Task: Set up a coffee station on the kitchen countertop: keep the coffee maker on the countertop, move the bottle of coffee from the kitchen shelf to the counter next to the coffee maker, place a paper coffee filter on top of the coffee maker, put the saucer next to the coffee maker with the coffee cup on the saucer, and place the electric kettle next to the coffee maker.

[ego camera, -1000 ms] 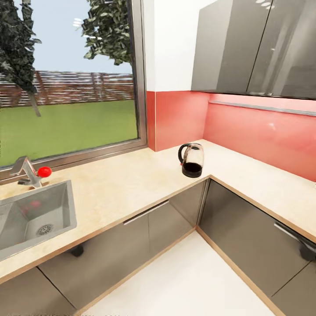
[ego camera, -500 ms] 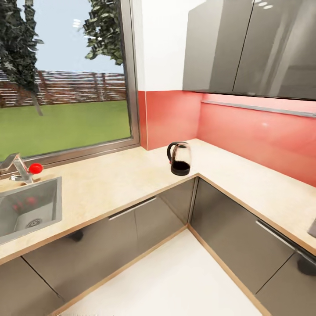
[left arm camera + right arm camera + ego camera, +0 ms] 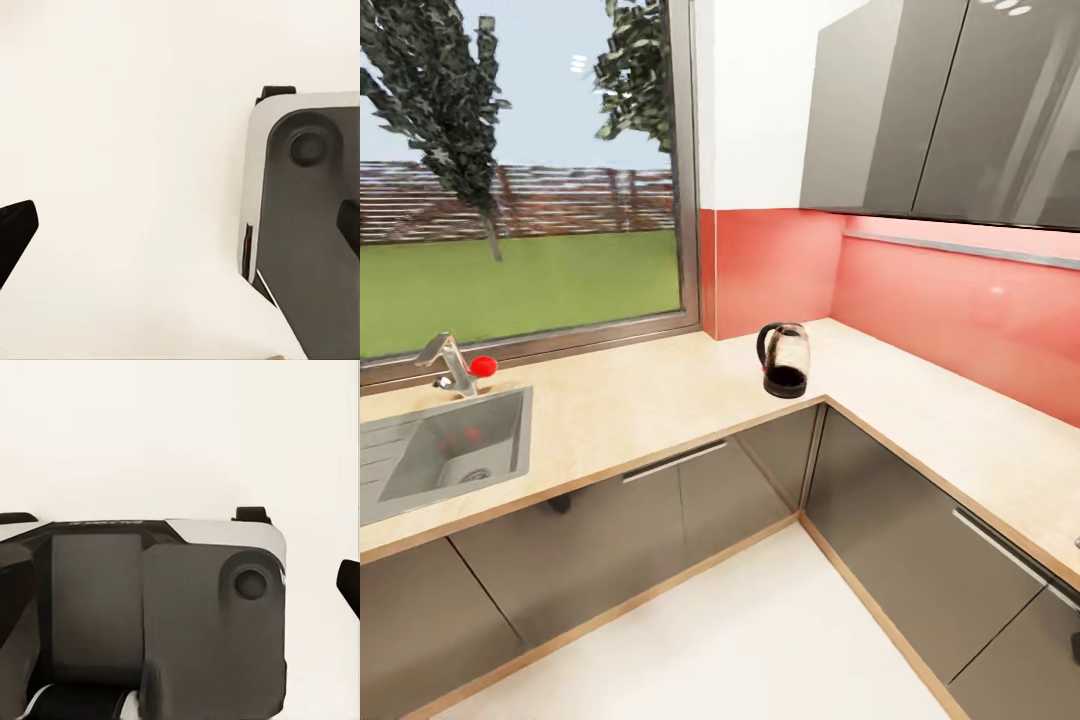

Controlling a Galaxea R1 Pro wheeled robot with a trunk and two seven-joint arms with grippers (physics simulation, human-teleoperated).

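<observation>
The electric kettle, clear glass with dark contents and a black handle, stands upright on the kitchen countertop near the inner corner, in front of the red backsplash. In the left wrist view my left gripper is open over the white floor, with a black fingertip at each side edge. In the right wrist view my right gripper looks open too, one black fingertip at the picture's edge. Both hang beside my own grey base, far from the kettle.
The countertop is L-shaped with grey cabinet fronts below. A steel sink and a tap with a red knob sit at its left under a big window. Grey wall cabinets hang at the right. White floor fills the corner.
The whole head picture has shifted, first one way and then back, so the camera moved. The kettle keeps its place on the countertop.
</observation>
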